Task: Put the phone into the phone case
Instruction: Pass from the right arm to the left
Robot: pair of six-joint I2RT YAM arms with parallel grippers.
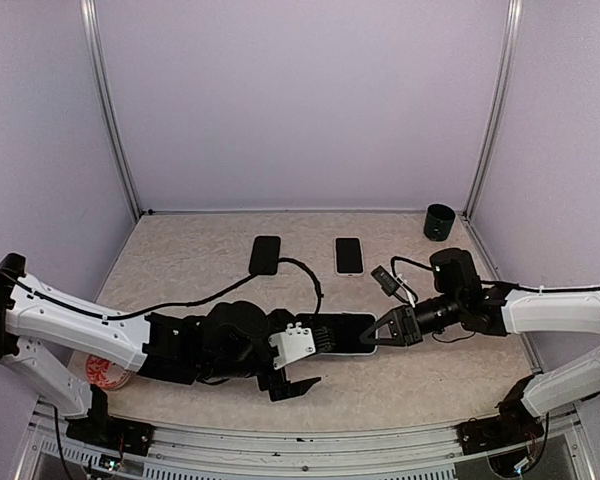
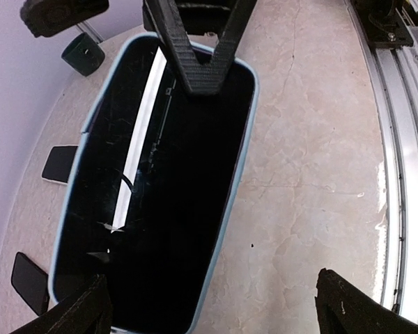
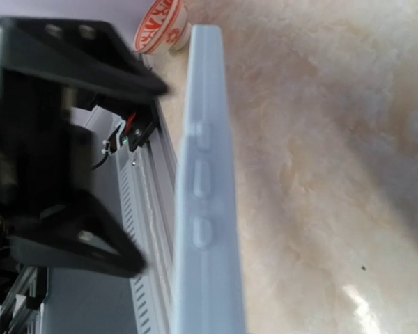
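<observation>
Left wrist view looks down on the phone case (image 2: pixel 246 132), its pale blue rim running all round the dark glass of the phone (image 2: pixel 167 209), so the phone looks seated inside, though whether every corner has snapped home cannot be told. The right hand (image 2: pixel 198 80) is clamped on the far end of the case: one finger lies over the glass and, judging by the edge-on right wrist picture, the other is probably beneath, a pinch that holds the case up off the counter. The left hand (image 2: pixel 212 309) hangs over the near end of the case with its fingers (image 2: pixel 80 313) spread wide, holding nothing, likely placed to grip that end. Beyond the case lie a black handset (image 1: pixel 265 254) and a white-edged handset (image 1: pixel 348 255), with a black cup (image 1: pixel 439 222) farther off past its right end; a red-printed cup (image 1: pixel 105 372) stands well off its left end, all on the counter (image 2: pixel 313 174)
</observation>
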